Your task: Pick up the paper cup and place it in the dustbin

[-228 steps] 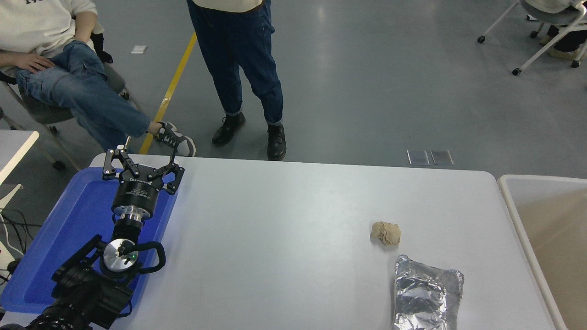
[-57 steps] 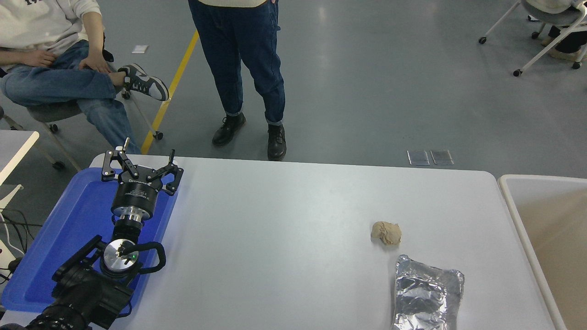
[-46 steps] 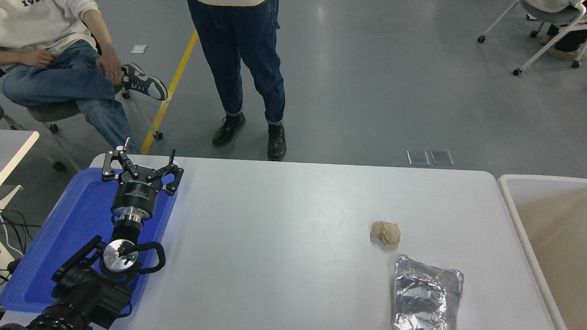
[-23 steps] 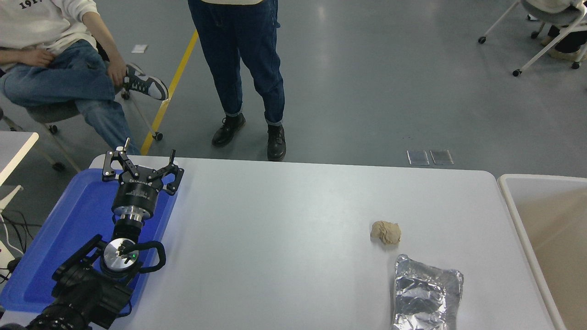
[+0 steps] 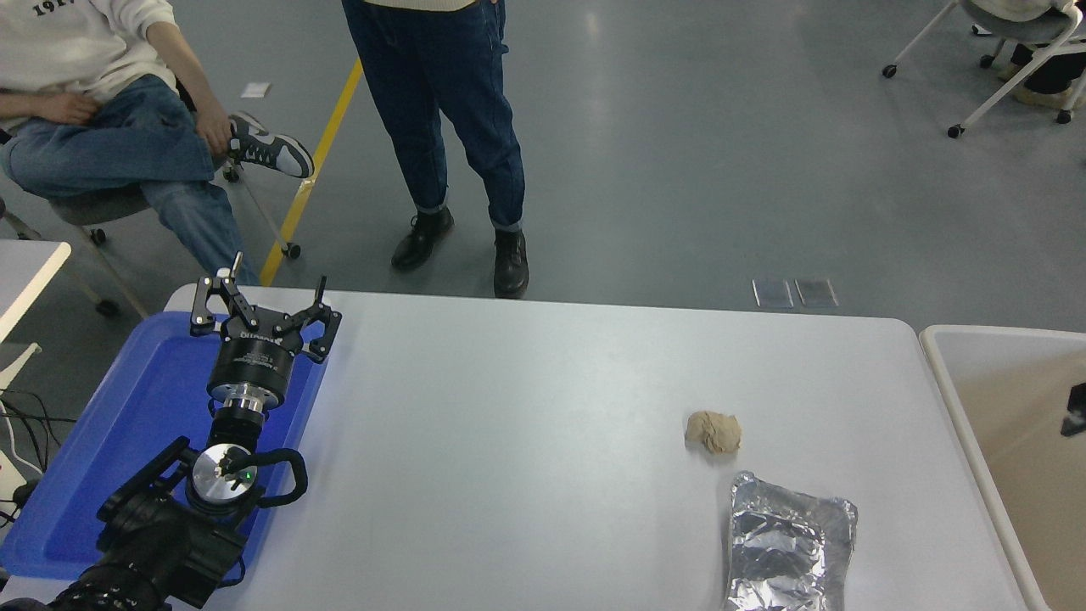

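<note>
The left gripper [image 5: 259, 310] is held at the lower left, above the far corner of a blue tray [image 5: 110, 424] that is laid on the left end of the white counter [image 5: 526, 424]. Its jaws are spread wide, with nothing between them, and they are pointed away from the camera toward the far edge of the counter.

Only a small black part of the right gripper [image 5: 1076, 421] is seen at the right edge of the view, above the beige inside of the dustbin [image 5: 1001, 332]. Whether its jaws are spread or pressed together cannot be told, and what is carried by them, if anything, cannot be told either. The dustbin is placed just beside the right end of the counter, far to the right of the left jaws. The paper cup cannot be made out in this view.

A crumpled tan paper ball [image 5: 713, 431] is lying on the counter, well apart from the left jaws on their right side and nearer to the camera than they are. A silver foil tray [image 5: 789, 543] is lying just beside the ball, on its near side, between it and the near edge of the counter.

Beyond the left jaws, a person in dark jeans [image 5: 458, 127] is standing on the floor at the far side, and another person [image 5: 110, 144] is seated on a chair at the upper left.
</note>
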`<state>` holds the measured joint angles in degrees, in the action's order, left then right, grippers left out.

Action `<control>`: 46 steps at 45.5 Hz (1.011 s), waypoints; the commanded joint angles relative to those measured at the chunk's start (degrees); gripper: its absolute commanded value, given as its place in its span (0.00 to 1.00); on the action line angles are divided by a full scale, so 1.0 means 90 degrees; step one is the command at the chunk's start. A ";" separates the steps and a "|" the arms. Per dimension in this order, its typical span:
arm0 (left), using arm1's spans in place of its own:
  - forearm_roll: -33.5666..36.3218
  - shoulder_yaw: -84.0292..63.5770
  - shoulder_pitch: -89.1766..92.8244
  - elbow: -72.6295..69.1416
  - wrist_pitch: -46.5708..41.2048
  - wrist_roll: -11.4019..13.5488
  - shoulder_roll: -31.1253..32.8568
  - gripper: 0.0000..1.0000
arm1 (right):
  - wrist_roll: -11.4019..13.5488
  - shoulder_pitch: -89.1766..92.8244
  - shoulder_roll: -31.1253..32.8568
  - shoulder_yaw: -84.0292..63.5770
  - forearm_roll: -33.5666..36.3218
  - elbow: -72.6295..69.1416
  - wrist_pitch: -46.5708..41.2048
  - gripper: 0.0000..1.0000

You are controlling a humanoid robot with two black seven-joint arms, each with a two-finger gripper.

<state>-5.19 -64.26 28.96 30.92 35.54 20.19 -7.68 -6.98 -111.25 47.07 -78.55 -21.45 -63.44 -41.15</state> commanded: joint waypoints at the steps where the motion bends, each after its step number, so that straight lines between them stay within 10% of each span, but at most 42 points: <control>1: -0.0009 -0.0008 -0.0005 -0.0007 -0.0004 0.0012 -0.0005 1.00 | 0.0004 -0.1476 -0.0981 -0.0062 0.0000 -0.0519 -0.0427 1.00; 46: 0.0001 -0.0008 0.0005 0.0002 -0.0004 0.0002 0.0004 1.00 | 0.0014 -0.2570 -0.3306 0.0964 0.0107 -0.1692 -0.0427 1.00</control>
<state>-5.26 -64.33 28.92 30.87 35.49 20.30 -7.72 -6.87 -133.86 19.44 -69.87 -20.99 -79.01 -44.97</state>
